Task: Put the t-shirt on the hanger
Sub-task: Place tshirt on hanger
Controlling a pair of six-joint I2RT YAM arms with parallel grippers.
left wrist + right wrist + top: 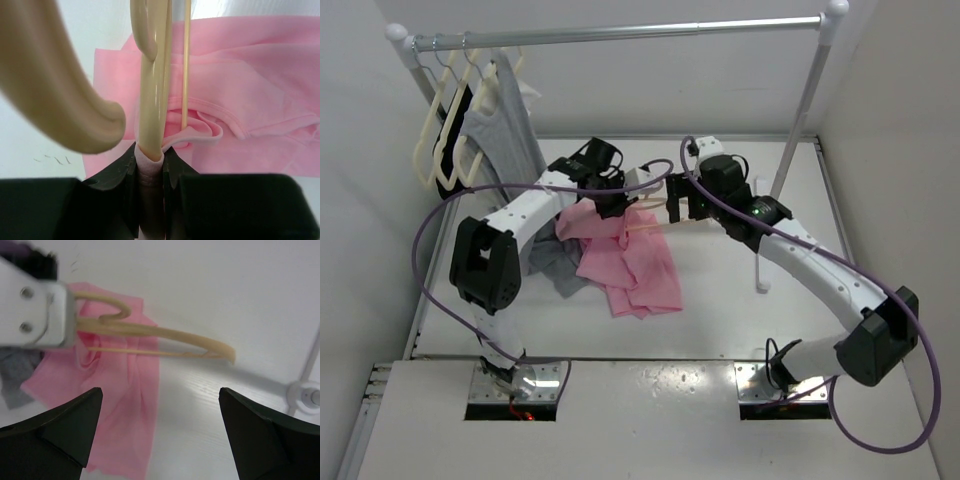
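Note:
The pink t-shirt (632, 268) lies crumpled on the white table, under and in front of both grippers. My left gripper (610, 205) is shut on one arm of the peach-tan hanger (648, 224), with a fold of the shirt's collar pinched round that arm. The left wrist view shows the hanger (151, 100) rising from the left gripper (150, 161) over the t-shirt (250, 75). My right gripper (675, 207) is open and empty beside the hanger's free end. In the right wrist view the right gripper (160, 405) is above the table, with the hanger (165, 335) and t-shirt (120, 405) ahead.
A clothes rail (620, 35) spans the back, with cream hangers (445, 140) and a grey sleeveless garment (505, 130) at its left end. A grey cloth (556, 268) lies left of the t-shirt. The rack's right post foot (763, 288) stands on the table and shows in the right wrist view (305, 395).

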